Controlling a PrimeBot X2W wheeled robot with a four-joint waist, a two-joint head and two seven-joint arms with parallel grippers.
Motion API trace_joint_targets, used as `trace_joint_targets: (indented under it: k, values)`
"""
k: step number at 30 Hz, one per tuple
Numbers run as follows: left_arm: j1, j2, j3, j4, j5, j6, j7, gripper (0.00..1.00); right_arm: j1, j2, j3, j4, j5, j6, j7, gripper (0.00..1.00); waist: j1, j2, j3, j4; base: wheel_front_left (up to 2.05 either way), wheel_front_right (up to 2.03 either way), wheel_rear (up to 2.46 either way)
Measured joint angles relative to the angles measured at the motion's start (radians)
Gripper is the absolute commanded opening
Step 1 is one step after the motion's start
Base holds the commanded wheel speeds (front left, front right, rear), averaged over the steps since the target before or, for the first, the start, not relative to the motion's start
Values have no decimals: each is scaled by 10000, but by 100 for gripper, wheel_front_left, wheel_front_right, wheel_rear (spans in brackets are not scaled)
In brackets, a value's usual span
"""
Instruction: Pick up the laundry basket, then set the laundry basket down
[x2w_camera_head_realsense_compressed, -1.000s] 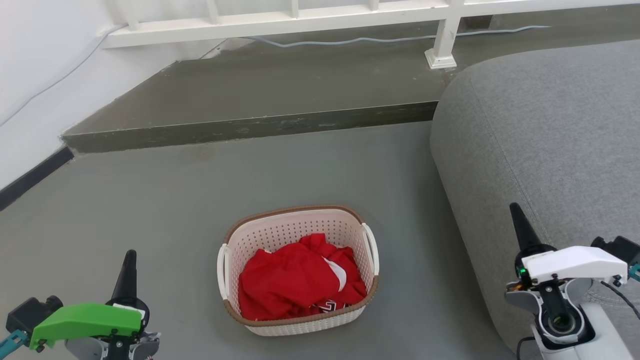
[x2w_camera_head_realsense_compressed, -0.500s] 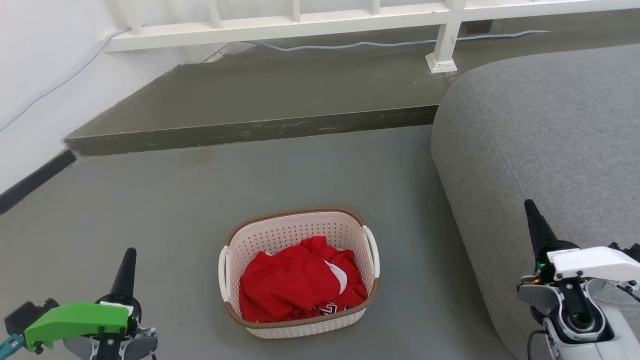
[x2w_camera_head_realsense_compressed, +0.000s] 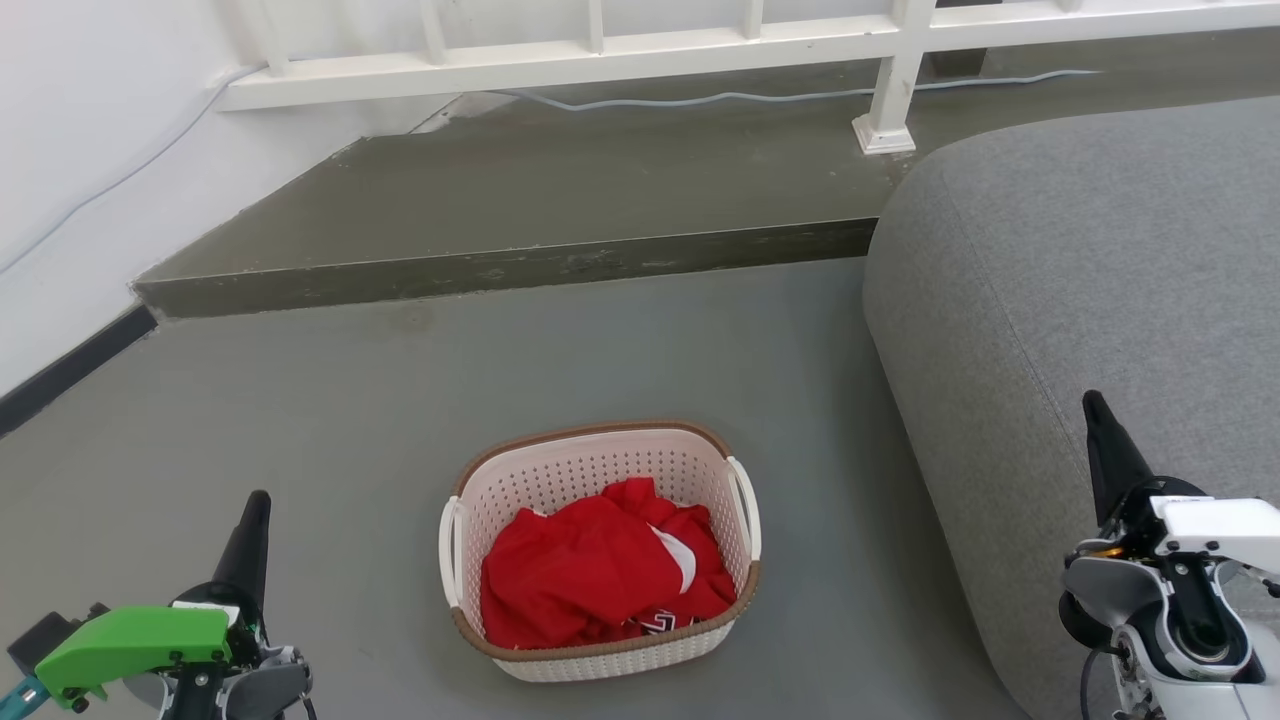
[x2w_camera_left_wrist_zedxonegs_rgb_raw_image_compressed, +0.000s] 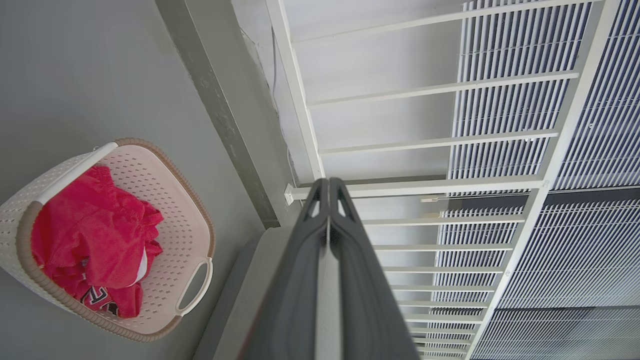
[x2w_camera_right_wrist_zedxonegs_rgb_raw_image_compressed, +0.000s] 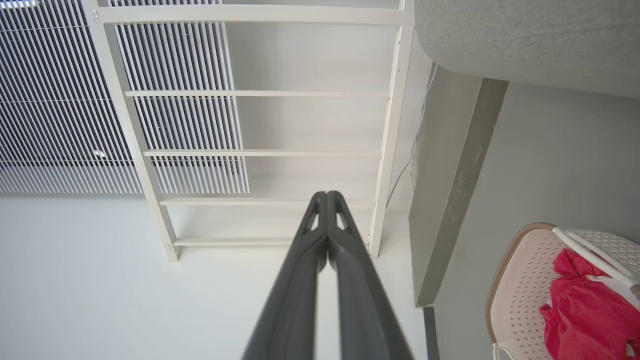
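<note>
Right now I see the laundry basket (x2w_camera_head_realsense_compressed: 600, 465) standing upright on the grey floor (x2w_camera_head_realsense_compressed: 400, 420), a crumpled red garment (x2w_camera_head_realsense_compressed: 590, 575) lying inside it. My left gripper (x2w_camera_head_realsense_compressed: 257, 500) hangs to the basket's left and nearer to me, well apart from its white handle (x2w_camera_head_realsense_compressed: 447, 550). On the left wrist view the two fingers (x2w_camera_left_wrist_zedxonegs_rgb_raw_image_compressed: 305, 260) are pressed flat together, clenched on nothing. My right gripper (x2w_camera_head_realsense_compressed: 1093, 402) is well off to the basket's right, over the edge of the grey sofa (x2w_camera_head_realsense_compressed: 1080, 260), and is likewise clenched and empty on its own wrist view. Beyond the basket runs a low step (x2w_camera_head_realsense_compressed: 500, 265) with a white railing (x2w_camera_head_realsense_compressed: 600, 55) above it.
</note>
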Motion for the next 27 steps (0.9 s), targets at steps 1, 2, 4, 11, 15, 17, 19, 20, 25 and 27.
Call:
trace_joint_targets:
  k: [1,2,4,11,15,17,19,20,25,27]
  values:
    - [-17,0,17,4,-165,0,44,0,0,0,-46,0,128,2,17,0,0,0,-7,2,0,0,0]
    - [-34,0,31,10,-261,-2,98,0,0,0,-92,-2,245,23,61,0,0,0,-14,4,0,0,0]
    - [-76,0,54,19,-449,-17,159,0,0,2,-174,-10,491,86,119,0,0,0,-28,8,0,0,0]
    - [-121,0,71,21,-698,-23,171,0,0,2,-236,-10,681,86,146,0,0,0,-33,9,0,0,0]
    - [-121,0,71,21,-698,-23,171,0,0,2,-240,-10,681,88,146,0,0,0,-33,9,0,0,0]
    - [-121,0,71,21,-698,-23,171,0,0,2,-242,-10,681,88,148,0,0,0,-33,9,0,0,0]
    - [-121,0,71,21,-698,-23,171,0,0,2,-244,-10,681,88,176,0,0,0,-33,9,0,0,0]
    - [-121,0,71,21,-698,-23,171,0,0,2,-244,-10,681,88,176,0,0,0,-33,9,0,0,0]
    - [-122,0,69,21,-698,-23,171,0,0,2,-247,-8,681,88,178,0,0,0,-33,8,0,0,0]
    - [-122,0,69,19,-698,-23,171,0,0,2,-247,-8,681,88,178,0,0,0,-33,8,0,0,0]
